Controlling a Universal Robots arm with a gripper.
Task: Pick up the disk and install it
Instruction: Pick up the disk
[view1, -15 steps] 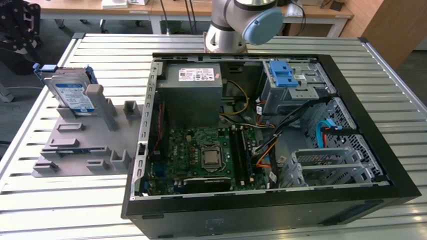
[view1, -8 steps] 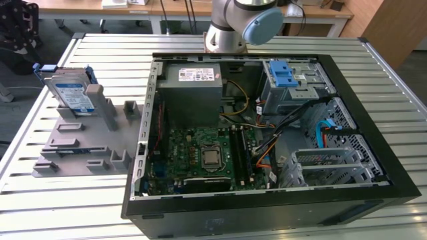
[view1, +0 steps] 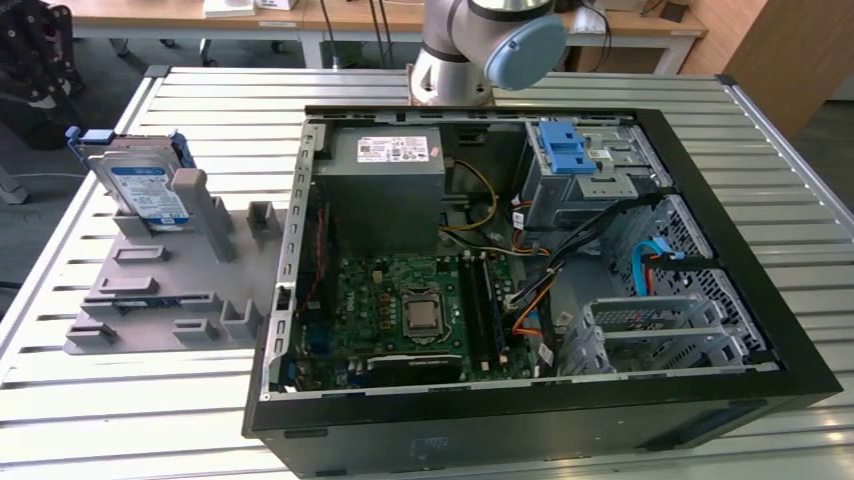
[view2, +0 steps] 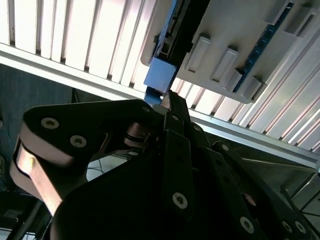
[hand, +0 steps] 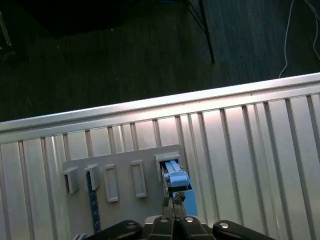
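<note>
The disk (view1: 140, 185), silver with a white-and-blue label and a blue bracket, stands on edge in a slot at the far end of the grey holder plate (view1: 160, 290), at the exterior view's left. In the first wrist view I look down on the disk's blue bracket edge (hand: 176, 176) and on the holder plate (hand: 125, 165). My gripper (hand: 175, 201) hangs above that edge, apart from it, its fingertips together with nothing between them. In the second wrist view the black gripper (view2: 172, 100) points at the blue bracket (view2: 160, 75).
An open computer case (view1: 534, 250) lies on the slatted metal table (view1: 200, 100) beside the holder. Inside it are a grey power supply (view1: 387, 165) and a metal cage with a blue latch (view1: 587, 165). The arm's base (view1: 481, 50) stands behind the case. The table edge (hand: 150, 107) runs close to the holder.
</note>
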